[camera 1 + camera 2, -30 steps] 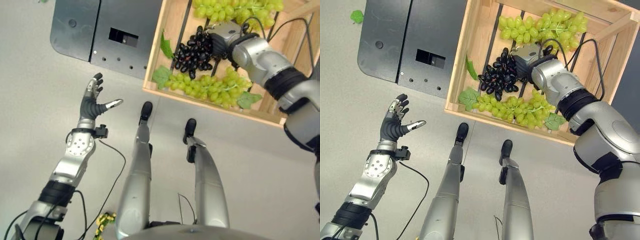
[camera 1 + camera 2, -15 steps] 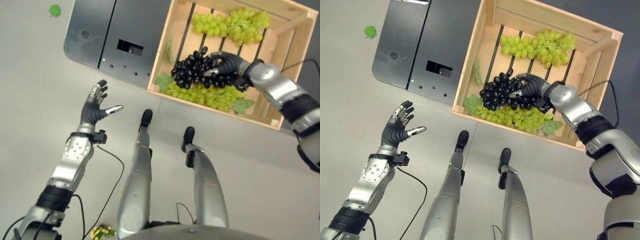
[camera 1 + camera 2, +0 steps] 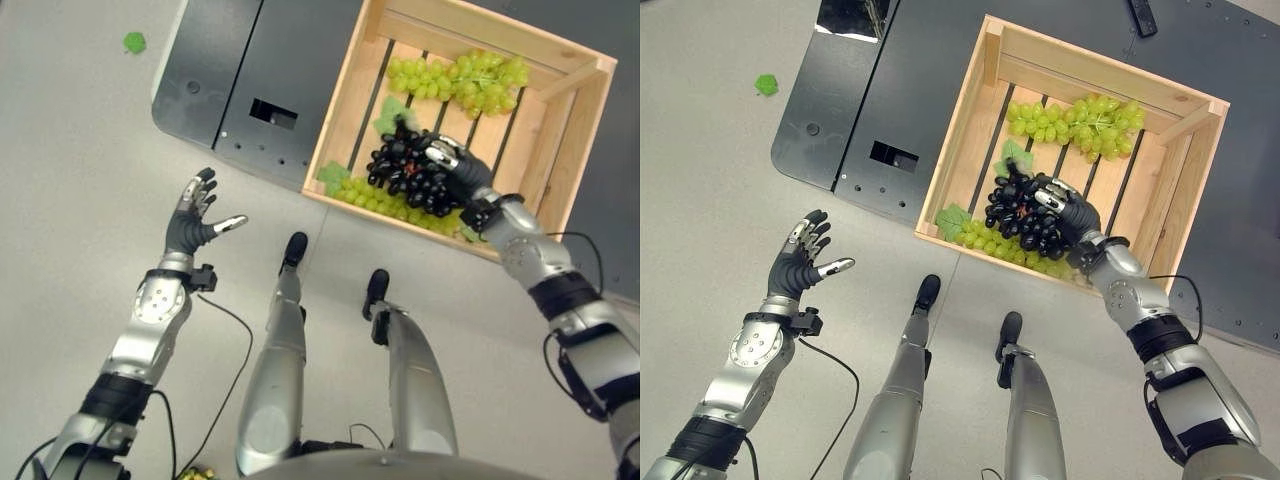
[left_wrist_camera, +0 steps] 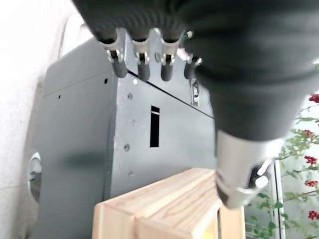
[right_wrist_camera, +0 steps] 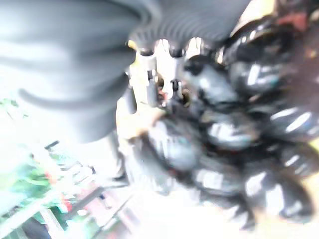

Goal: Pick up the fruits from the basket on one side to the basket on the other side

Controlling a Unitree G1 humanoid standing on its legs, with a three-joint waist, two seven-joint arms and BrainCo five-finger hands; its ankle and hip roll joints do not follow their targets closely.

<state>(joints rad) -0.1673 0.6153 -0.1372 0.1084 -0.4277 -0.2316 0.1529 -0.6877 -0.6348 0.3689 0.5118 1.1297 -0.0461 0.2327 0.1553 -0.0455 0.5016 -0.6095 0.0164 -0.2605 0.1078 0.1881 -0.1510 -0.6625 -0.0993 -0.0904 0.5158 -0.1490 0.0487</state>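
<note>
Overhead, from the left eye view, we see the wooden crate (image 3: 345, 110) standing on a dark metal cabinet (image 3: 240, 70); our right hand (image 3: 452, 172) is inside it, fingers curled round the bunch of black grapes (image 3: 405, 172), which sits just above the green grapes along the crate's near wall (image 3: 375, 197); a second bunch of green grapes (image 3: 460, 78) lies by the far wall, well apart from the hand; a green leaf (image 3: 390, 112) shows at the top of the black bunch; our left hand (image 3: 192, 220) hangs over bare floor, well away from the crate, fingers spread wide and holding nothing; a small green leaf (image 3: 134, 42) lies on the floor beyond the cabinet.

Next, the right eye view gives the same layout; the black bunch in the right hand (image 3: 1065, 212) looks to be clear of the slatted bottom, though we cannot tell for sure.

Then the left wrist view: our fingers (image 4: 142, 64) reach out straight, with the dark cabinet and a corner of the crate past them.

Lastly, the right wrist view: glossy black grapes (image 5: 224, 159) press close against the palm, with fingers (image 5: 149, 84) closed in among them.
</note>
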